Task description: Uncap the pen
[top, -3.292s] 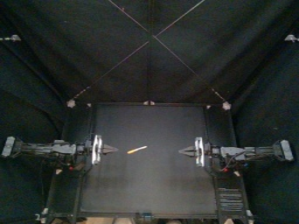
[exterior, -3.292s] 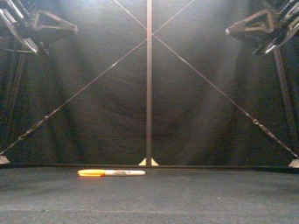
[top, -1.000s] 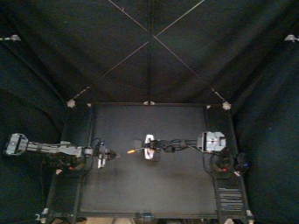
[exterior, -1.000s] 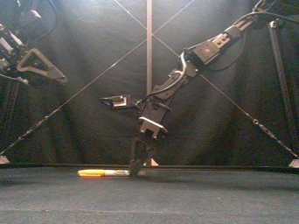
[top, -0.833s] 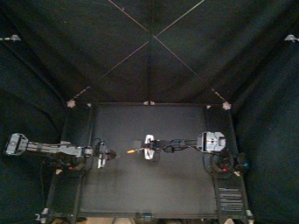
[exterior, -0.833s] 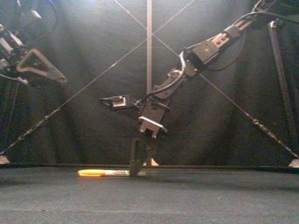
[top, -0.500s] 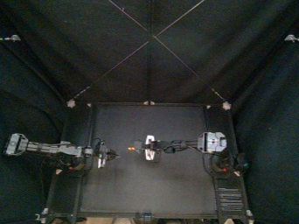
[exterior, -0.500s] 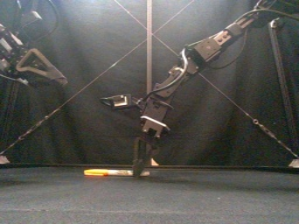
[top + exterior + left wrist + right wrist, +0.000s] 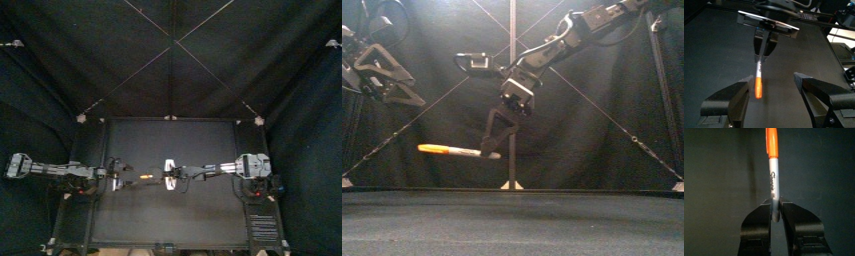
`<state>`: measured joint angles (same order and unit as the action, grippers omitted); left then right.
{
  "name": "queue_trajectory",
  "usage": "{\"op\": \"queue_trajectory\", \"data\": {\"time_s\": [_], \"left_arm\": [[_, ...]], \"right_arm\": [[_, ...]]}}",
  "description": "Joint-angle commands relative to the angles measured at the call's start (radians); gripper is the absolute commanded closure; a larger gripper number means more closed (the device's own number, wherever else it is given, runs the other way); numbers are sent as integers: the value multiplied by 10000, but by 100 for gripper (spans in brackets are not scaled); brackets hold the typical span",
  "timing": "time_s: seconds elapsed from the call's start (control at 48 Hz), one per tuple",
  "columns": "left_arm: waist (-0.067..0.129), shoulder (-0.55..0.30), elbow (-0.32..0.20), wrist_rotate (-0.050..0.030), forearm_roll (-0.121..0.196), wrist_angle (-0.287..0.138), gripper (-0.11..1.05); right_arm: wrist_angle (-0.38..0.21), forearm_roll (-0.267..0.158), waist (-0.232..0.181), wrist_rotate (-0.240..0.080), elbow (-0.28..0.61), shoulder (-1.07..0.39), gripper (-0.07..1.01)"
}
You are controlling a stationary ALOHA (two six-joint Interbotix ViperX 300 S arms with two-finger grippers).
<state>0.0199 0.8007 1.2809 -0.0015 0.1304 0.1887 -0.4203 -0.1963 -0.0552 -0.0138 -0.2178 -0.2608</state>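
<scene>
The right claw [image 9: 774, 204] was clamped on the plain end of the pen [image 9: 772, 175], holding it nearly level in the air, well above the table [image 9: 543, 220]. Its orange cap [image 9: 757, 88] was on and pointed toward the left claw [image 9: 773, 82], which stood open, near the cap but not touching it. The pickup looked done; gripping and pulling the cap remained. The pen's tail was visible between the jaws.

The pen [image 9: 772, 178] has a smooth, faintly glossy grey barrel and an orange plastic-looking cap [image 9: 771, 143]; the table [image 9: 147, 215] is matt black.
</scene>
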Motion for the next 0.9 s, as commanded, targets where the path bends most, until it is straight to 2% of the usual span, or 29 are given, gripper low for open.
{"op": "queue_trajectory", "data": {"time_s": [0.021,0.146,0.188,0.417,0.625,0.792,0.896], "left_arm": [[107,-15,-230,15,0,123,-3],[169,-31,-230,0,0,123,-3],[169,-15,-245,-31,15,123,-3],[107,-169,-261,-15,353,123,-3],[77,-629,-368,-15,414,123,-2],[92,-844,-522,15,399,199,0],[184,-844,-506,0,399,199,2]], "right_arm": [[123,-92,46,0,337,598,46],[337,-261,215,-15,430,752,46],[430,-322,245,-15,460,813,46],[951,-522,261,-46,522,1058,46],[1473,-644,261,-31,537,1150,46],[1519,-644,245,-31,491,1135,46],[1503,-644,245,-31,476,1150,46]]}}
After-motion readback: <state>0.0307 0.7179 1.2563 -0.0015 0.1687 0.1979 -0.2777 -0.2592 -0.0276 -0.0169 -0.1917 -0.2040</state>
